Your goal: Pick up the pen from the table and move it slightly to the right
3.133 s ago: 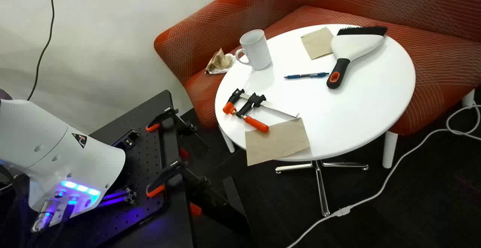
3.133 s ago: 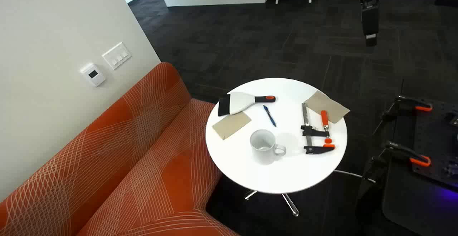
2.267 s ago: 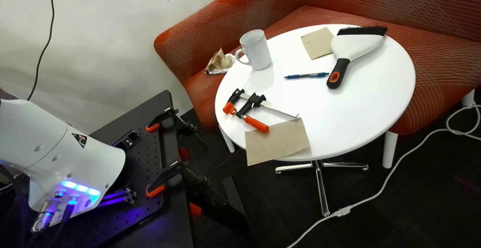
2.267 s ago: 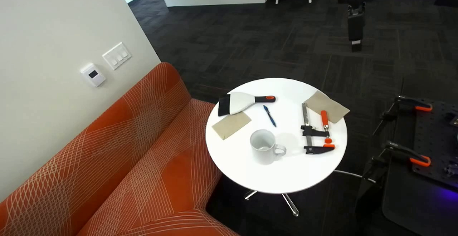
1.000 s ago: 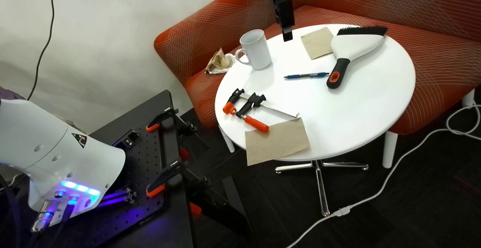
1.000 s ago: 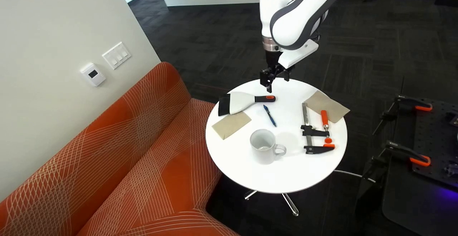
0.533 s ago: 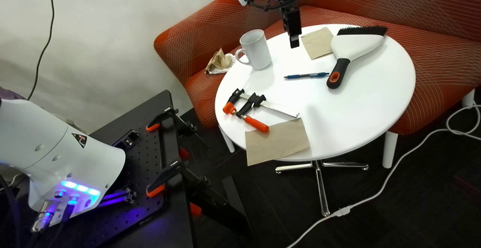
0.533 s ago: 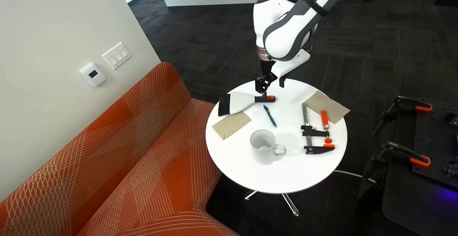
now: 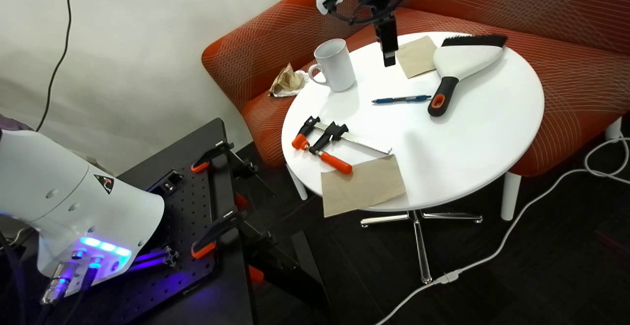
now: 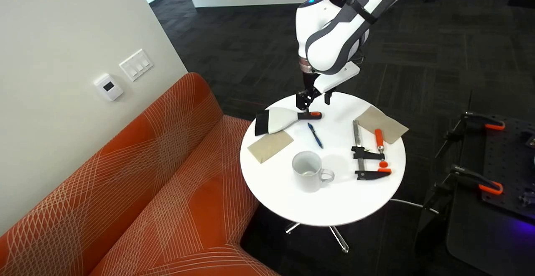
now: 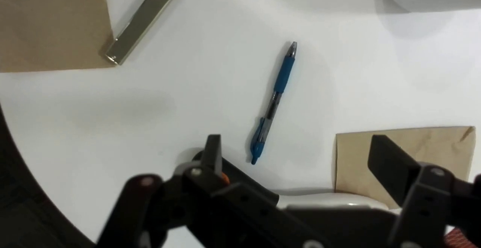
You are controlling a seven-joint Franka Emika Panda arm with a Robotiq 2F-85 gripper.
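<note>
The blue pen lies flat on the round white table. It shows in both exterior views and near the middle of the wrist view. My gripper is open, with nothing between its fingers. It hovers above the table, over the brush handle and the pen's clip end. In the wrist view the pen lies ahead of the fingertips, its clip end nearer the left finger. The gripper also shows in both exterior views, raised above the tabletop.
A white-and-black brush has its handle end close to the pen. A white mug stands near the pen's tip end. An orange-handled clamp and two brown papers lie on the table. An orange couch borders it.
The arm has swung from the upper edge of the views to above the table and come lower, moving only slightly in the last half second. The pen and other objects have not moved.
</note>
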